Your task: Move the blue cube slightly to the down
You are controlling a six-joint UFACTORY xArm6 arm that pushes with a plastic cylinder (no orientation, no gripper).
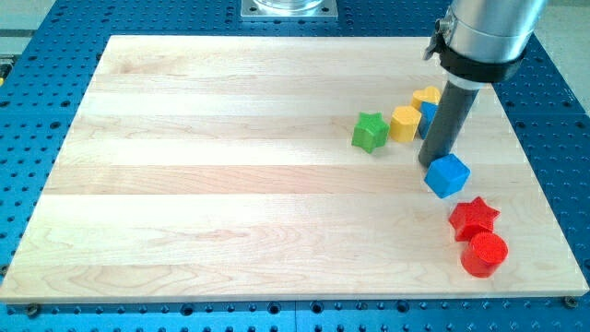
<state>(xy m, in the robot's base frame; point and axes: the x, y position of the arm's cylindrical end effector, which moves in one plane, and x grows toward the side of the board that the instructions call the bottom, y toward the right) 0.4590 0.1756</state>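
The blue cube (447,175) lies on the wooden board (230,184) at the view's right, a little below the middle. My tip (430,162) is at the end of the dark rod, touching or nearly touching the cube's upper left edge. A red star (474,218) lies just below and right of the cube, and a red cylinder (484,254) lies below the star.
A green star (371,131), a yellow block (405,123), a second yellow block (426,97) and a small blue block (428,115), partly hidden by the rod, lie in a row above and left of my tip. The board's right edge is close by.
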